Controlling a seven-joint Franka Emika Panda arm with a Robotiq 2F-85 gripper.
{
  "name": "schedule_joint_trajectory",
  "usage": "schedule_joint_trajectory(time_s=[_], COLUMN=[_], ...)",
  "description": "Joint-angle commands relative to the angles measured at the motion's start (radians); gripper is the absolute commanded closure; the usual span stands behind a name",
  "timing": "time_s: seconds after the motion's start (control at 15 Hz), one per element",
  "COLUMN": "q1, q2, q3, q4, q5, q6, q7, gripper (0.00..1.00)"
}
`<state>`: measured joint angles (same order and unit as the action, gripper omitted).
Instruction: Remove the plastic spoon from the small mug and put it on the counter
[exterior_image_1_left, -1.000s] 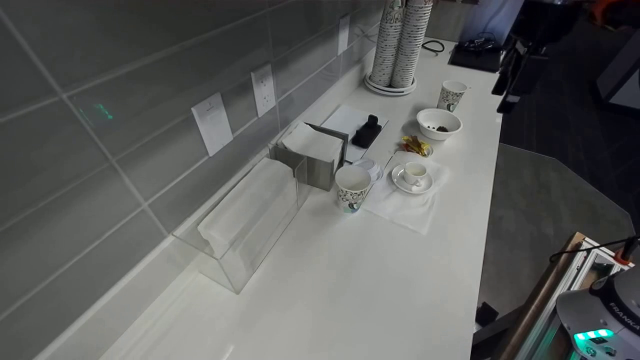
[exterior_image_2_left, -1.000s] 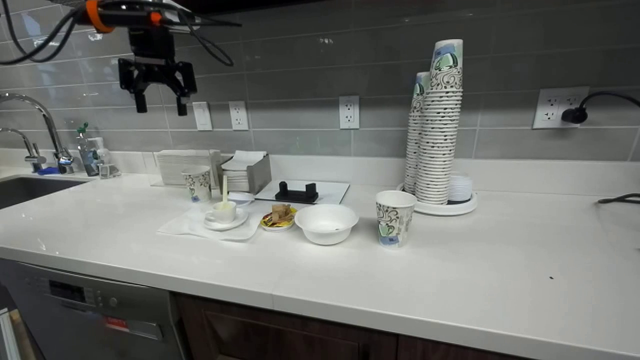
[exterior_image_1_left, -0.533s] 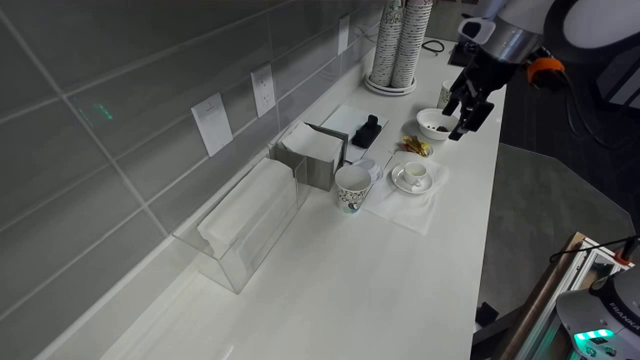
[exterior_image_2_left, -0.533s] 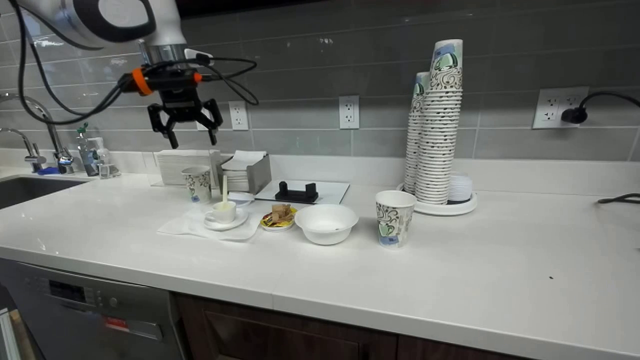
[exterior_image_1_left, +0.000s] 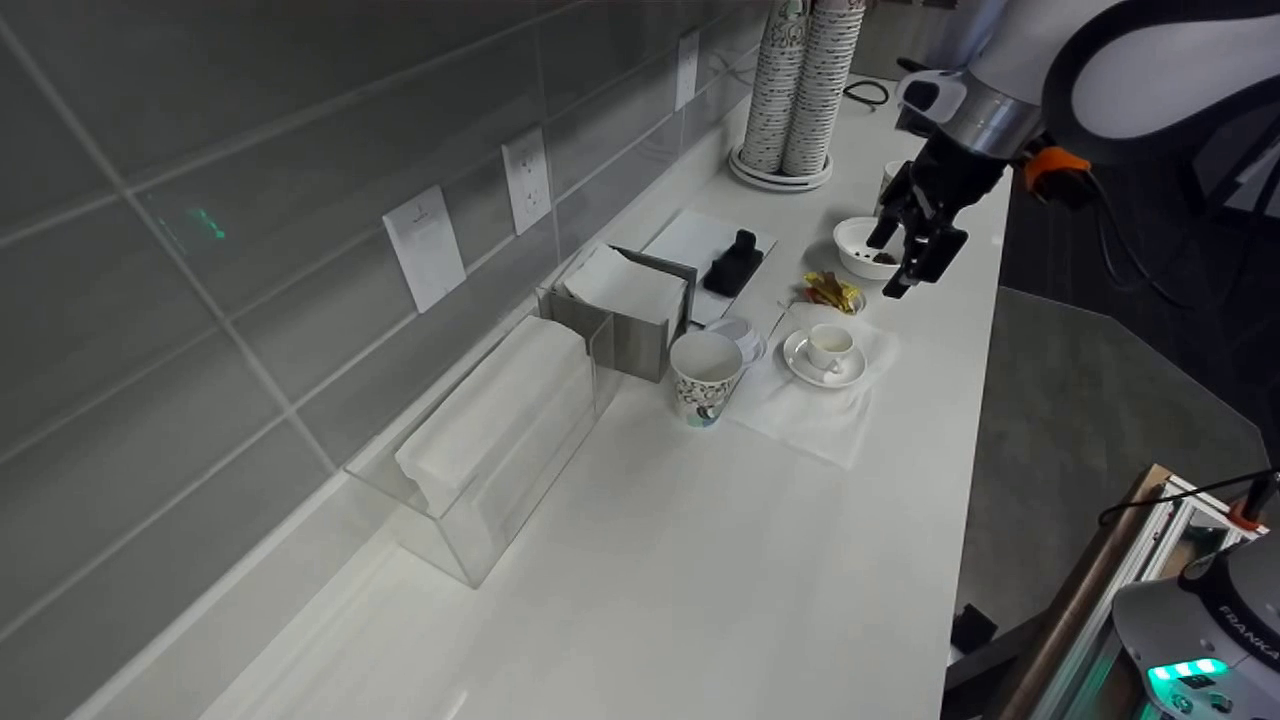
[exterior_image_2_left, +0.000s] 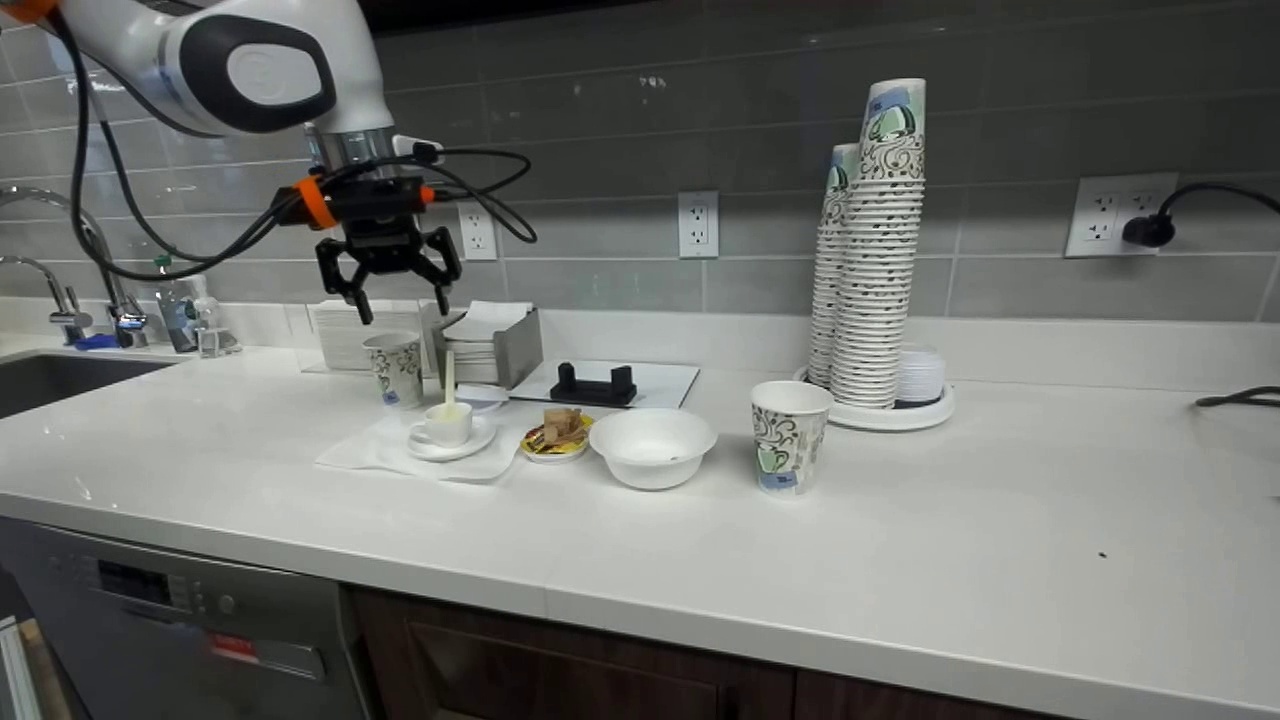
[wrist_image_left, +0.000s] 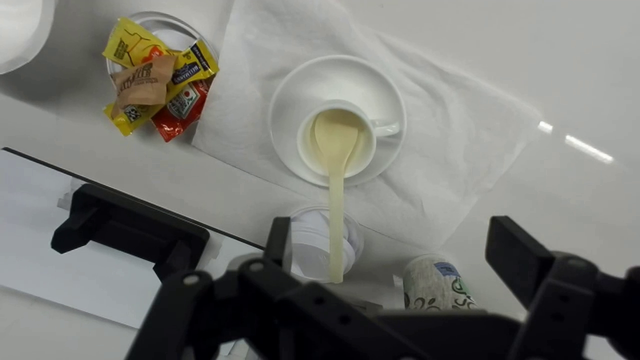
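Observation:
The pale yellow plastic spoon (exterior_image_2_left: 450, 375) stands in the small white mug (exterior_image_2_left: 447, 428), its handle rising nearly upright. In the wrist view the spoon's (wrist_image_left: 336, 210) bowl is inside the mug (wrist_image_left: 386, 129) and its handle points down the picture. The mug also shows in an exterior view (exterior_image_1_left: 828, 345); I can make out the spoon there. My gripper (exterior_image_2_left: 404, 312) is open and empty, above the mug and short of the spoon handle. In the wrist view the gripper's (wrist_image_left: 397, 245) fingers are wide apart, with the handle end showing near the left finger. The white counter (exterior_image_2_left: 900, 560) extends around.
The mug stands on a saucer (wrist_image_left: 295, 95) over a napkin (wrist_image_left: 450, 135). A dish of packets (exterior_image_2_left: 557, 435) and a white bowl (exterior_image_2_left: 652, 448) stand beside it. A patterned paper cup (exterior_image_2_left: 395, 368), lids (wrist_image_left: 315, 240), a napkin holder (exterior_image_2_left: 520, 345) and a black stand (exterior_image_2_left: 592, 385) are behind.
The arm has come into view and the gripper has moved down and toward the mug, from high above the counter. The gripper stays open. The spoon and mug have not moved.

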<state>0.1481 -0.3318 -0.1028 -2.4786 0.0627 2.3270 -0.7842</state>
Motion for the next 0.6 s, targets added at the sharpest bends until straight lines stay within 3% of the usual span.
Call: schedule_joint_trajectory(time_s=[0.0,0.2,0.53], q1=[-0.013,0.004,0.034], q2=[0.016,0.046,0.116], q3=[0.013,0.008,-0.007], q4=[0.001,-0.012,-0.022], q5=[-0.005,0.034,0.201], q6=[0.024,0.089,0.234], q7=[-0.004,-0.029,-0.106], gripper=[0.0,0.0,0.0])
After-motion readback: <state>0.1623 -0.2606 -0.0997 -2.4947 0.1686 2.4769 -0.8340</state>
